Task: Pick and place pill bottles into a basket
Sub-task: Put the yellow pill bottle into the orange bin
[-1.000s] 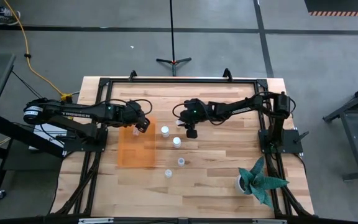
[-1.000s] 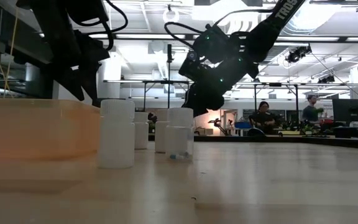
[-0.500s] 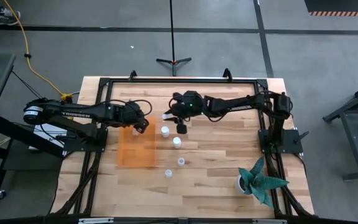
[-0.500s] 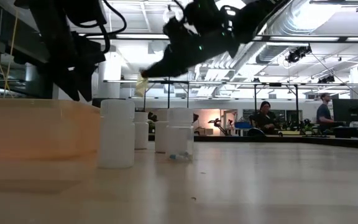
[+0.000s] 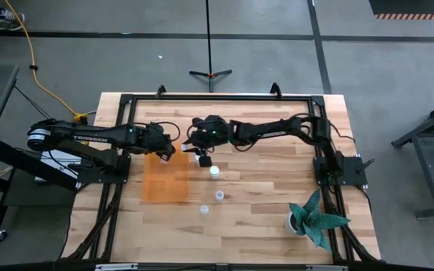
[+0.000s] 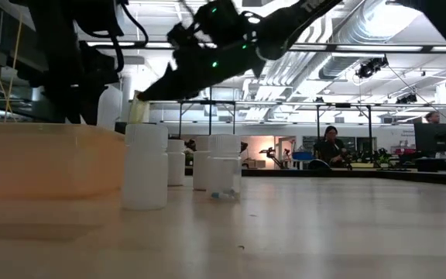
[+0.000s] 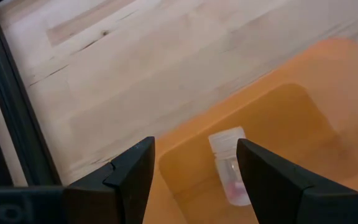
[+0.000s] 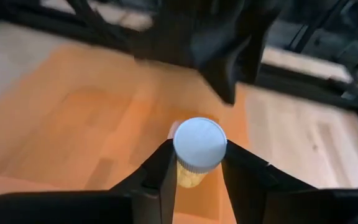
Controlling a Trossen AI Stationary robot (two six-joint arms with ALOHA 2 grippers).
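My right gripper (image 5: 192, 149) is shut on a yellowish pill bottle (image 8: 192, 168) with a white cap, above the far right part of the translucent orange basket (image 5: 163, 181). The bottle also shows in the low view (image 6: 138, 112). My left gripper (image 7: 196, 146) is open over the basket's far edge. Below it a white pill bottle (image 7: 231, 168) lies on its side on the basket floor. Four more white bottles stand upright on the table to the right of the basket (image 5: 214, 172) (image 5: 219, 196) (image 5: 203, 209). My right gripper pinches the yellowish bottle by its cap (image 8: 185, 176) between the two fingers. The fingers slant down from the table's right side. The bottle is lifted clear and hangs over the basket with its cap toward the wrist.
A teal-green plant-like object (image 5: 315, 220) stands at the near right corner. A black frame (image 5: 217, 96) runs around the table. My two grippers are close together over the basket's far edge. People show in the room behind (image 6: 330, 143).
My right gripper has risen and gone toward the table's left edge with the yellowish bottle, from beside the standing bottles to above the basket's far right part, close to my left gripper. The standing bottles have stayed in place.
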